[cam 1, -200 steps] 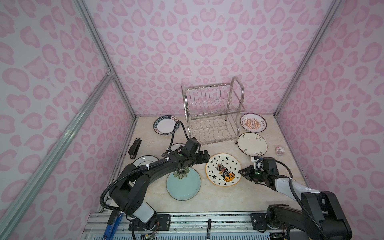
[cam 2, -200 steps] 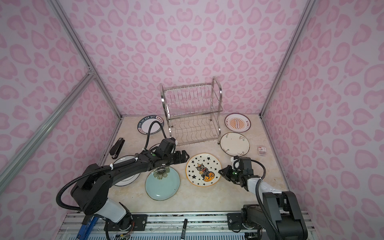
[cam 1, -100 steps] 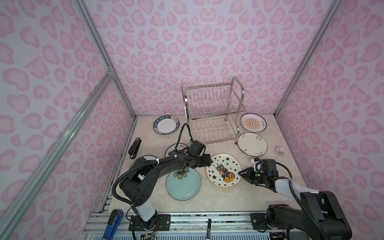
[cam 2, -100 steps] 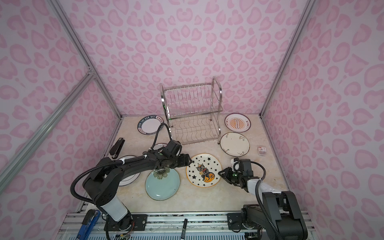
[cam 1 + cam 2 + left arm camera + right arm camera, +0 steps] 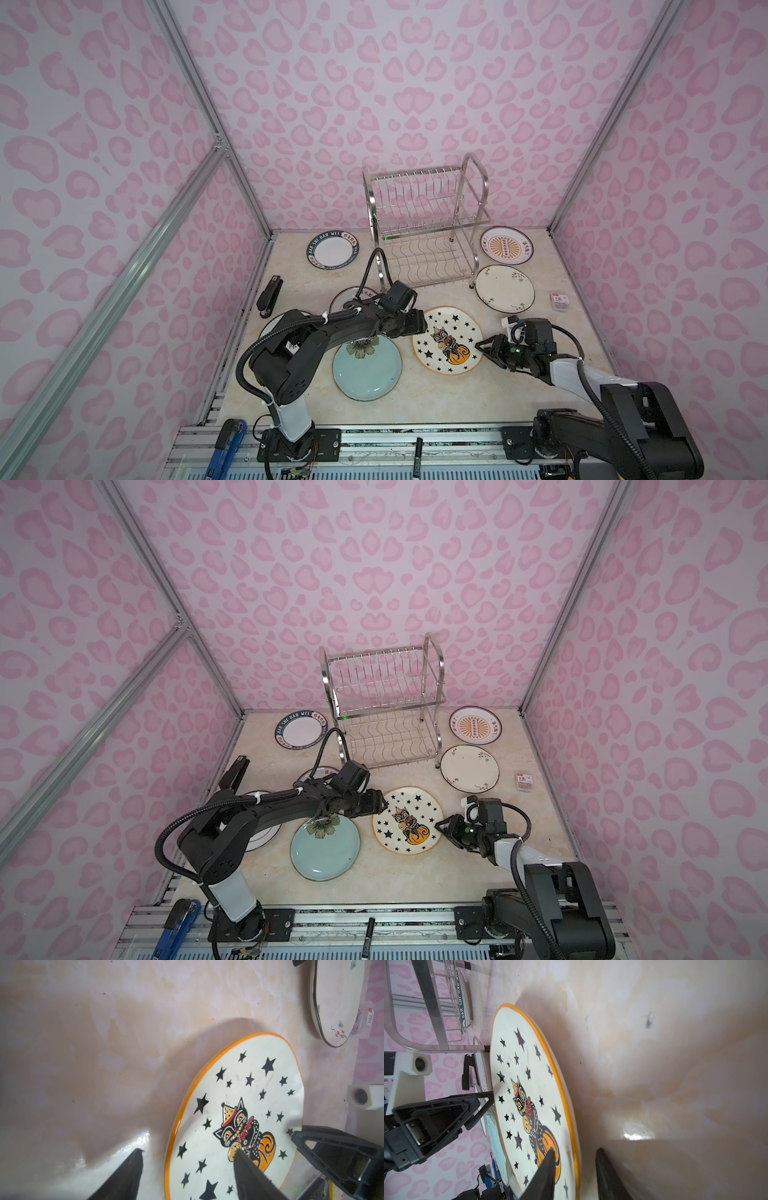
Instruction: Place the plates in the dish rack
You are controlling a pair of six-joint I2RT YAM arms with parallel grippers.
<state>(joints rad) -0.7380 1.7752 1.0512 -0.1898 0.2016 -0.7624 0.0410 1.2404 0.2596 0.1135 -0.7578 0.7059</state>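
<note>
The star-and-cat plate (image 5: pixel 448 340) (image 5: pixel 407 820) lies mid-table in both top views. My left gripper (image 5: pixel 419 326) (image 5: pixel 188 1151) is open at its left rim, one finger over the face, one outside. My right gripper (image 5: pixel 482 347) (image 5: pixel 576 1150) is open astride the right rim (image 5: pixel 576 1167). The empty dish rack (image 5: pixel 424 224) stands at the back. Around it lie the navy-lettered plate (image 5: pixel 332 252), a sunburst plate (image 5: pixel 506 245) and the white floral plate (image 5: pixel 504 288). The teal plate (image 5: pixel 368 370) is by the left arm, which partly hides two more plates.
A black stapler (image 5: pixel 269 297) lies along the left wall. A small red-labelled box (image 5: pixel 560 300) sits by the right wall. A marker (image 5: pixel 418 451) and a blue tool (image 5: pixel 226 440) rest on the front rail. Pink walls close in three sides.
My left gripper has slid right to the cat plate's left rim and its jaws have narrowed. My right gripper, shut before, has opened around the right rim.
</note>
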